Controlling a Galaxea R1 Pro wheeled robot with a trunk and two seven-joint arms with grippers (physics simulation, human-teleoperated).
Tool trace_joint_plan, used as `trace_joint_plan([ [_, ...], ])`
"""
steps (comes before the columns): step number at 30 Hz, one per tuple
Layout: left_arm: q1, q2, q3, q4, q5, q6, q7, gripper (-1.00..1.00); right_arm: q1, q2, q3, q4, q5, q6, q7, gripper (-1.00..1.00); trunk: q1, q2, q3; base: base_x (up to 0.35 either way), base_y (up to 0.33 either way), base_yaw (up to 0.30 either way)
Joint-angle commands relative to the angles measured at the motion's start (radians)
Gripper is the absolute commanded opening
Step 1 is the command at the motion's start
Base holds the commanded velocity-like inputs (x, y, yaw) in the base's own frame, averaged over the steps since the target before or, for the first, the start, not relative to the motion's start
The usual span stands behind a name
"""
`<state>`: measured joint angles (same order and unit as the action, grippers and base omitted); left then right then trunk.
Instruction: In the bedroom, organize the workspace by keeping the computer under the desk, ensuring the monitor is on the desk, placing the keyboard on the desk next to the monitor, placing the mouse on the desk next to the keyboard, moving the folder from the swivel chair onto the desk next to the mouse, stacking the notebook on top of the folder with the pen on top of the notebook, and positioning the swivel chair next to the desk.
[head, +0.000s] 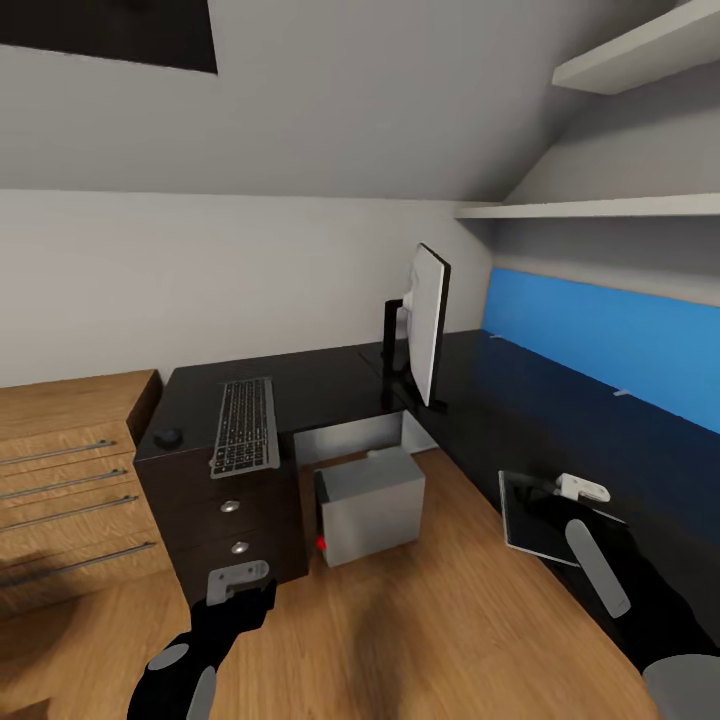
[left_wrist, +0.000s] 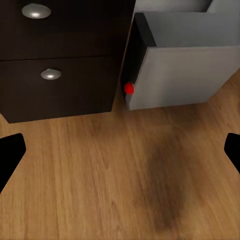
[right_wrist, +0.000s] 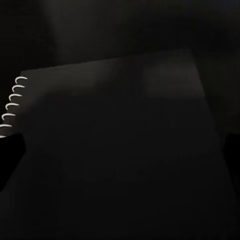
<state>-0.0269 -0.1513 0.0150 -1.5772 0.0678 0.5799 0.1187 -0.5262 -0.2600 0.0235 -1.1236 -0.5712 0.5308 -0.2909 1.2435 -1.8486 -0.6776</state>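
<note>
Right gripper over notebook on desk; jaws spread, nothing held.
R wrist cam looks straight down on the notebook, spiral edge to one side, fingertips wide either side of it. Long axis seems to run along the desk's front edge, hard to tell. L gripper low over floor, open, empty, near drawers, well apart from notebook, so R arm nearer. Count: 1 notebook, 1 keyboard, 1 mouse, 1 monitor, 1 computer under desk.
</note>
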Motion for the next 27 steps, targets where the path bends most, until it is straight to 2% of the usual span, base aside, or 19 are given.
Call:
trace_joint_plan([
  [1,-0.001,-0.001,0.000,-0.001,0.007,0.005,0.006,1.00,0.000,-0.001,0.003,0.067,-0.031,0.005,-0.013,1.00,0.000,0.000,-0.001,0.000,0.005,0.000],
  [12,-0.001,-0.001,-0.001,0.002,0.007,0.007,0.004,1.00,0.000,0.000,0.003,0.067,-0.030,0.004,-0.013,1.00,0.000,0.000,-0.001,-0.048,0.080,0.000],
  [27,-0.001,-0.001,-0.003,0.005,0.007,0.008,0.004,1.00,0.000,0.000,0.003,0.067,-0.031,0.005,-0.013,1.00,0.000,0.000,-0.001,-0.005,0.007,0.000],
])
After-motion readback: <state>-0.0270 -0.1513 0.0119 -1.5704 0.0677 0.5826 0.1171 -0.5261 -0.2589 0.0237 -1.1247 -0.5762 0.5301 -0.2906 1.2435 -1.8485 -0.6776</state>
